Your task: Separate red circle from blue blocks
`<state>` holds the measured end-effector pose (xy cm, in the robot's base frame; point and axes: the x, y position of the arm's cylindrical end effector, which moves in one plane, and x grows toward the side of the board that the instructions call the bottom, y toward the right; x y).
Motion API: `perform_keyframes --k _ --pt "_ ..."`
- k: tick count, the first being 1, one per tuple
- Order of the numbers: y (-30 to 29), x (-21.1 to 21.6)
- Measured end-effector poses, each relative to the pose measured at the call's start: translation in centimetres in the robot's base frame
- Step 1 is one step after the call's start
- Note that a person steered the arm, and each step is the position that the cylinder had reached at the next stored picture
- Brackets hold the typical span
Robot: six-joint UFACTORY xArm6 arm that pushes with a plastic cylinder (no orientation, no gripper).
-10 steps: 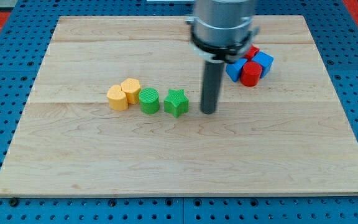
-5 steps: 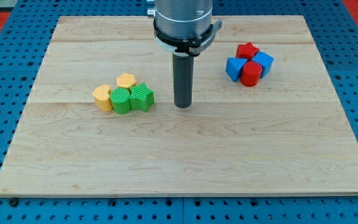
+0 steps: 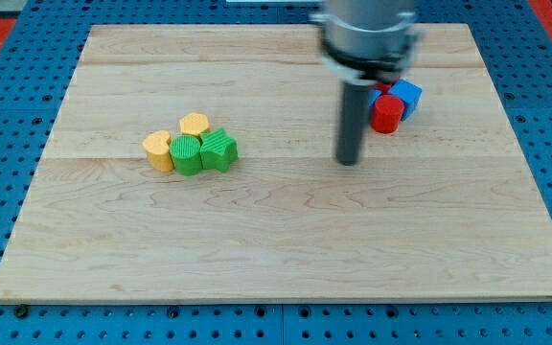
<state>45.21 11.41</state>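
the separation is judged not yet done: the red circle (image 3: pixel 386 113) is seen at the counter's (image 3: pixel 276 249) upper right, touching a blue block (image 3: pixel 406 95), with my tip (image 3: pixel 349 161) just to its lower left; no writing is shown.
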Motion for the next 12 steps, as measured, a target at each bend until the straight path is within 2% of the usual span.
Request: perform_keyframes --k 1,3,5,8,12 --pt "4.6 -0.1" --pt "5.2 -2.2" --pt "8.4 -5.4" --pt "8.0 -10.1" --pt "7.8 -11.7"
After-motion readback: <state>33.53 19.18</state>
